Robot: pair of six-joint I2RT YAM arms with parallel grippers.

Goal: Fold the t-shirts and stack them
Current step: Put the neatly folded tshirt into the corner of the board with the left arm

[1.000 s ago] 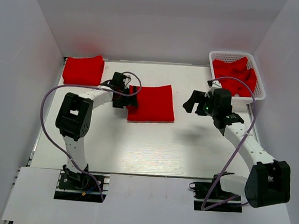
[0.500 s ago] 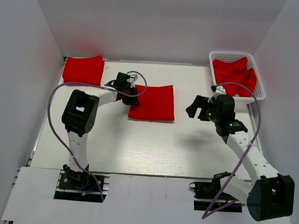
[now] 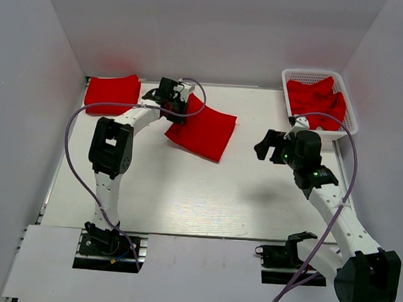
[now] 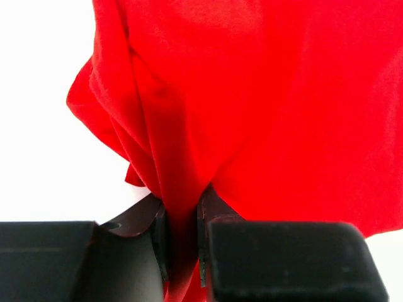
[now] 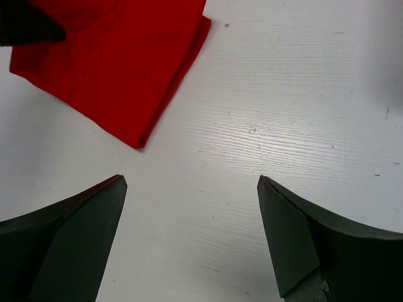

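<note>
Left gripper (image 4: 181,217) pinches the folded t-shirt (image 3: 203,130), its long axis slanting back-left to front-right; right gripper (image 5: 190,182) spread.

Overhead view is bright and even, with diffuse light bouncing off the white walls (image 3: 216,34). There's only a faint soft shadow on the table (image 3: 184,198) right of centre and a thin one along the folded t-shirt (image 3: 204,132) edge, no hard glare. Left wrist view has the white background blown out, saturated red with folds still readable, and the left gripper's fingers (image 4: 141,217) dark and soft near the lens. Right wrist view is sharp on the table grain, with the right gripper's fingers (image 5: 69,245) slightly blurred.
</note>
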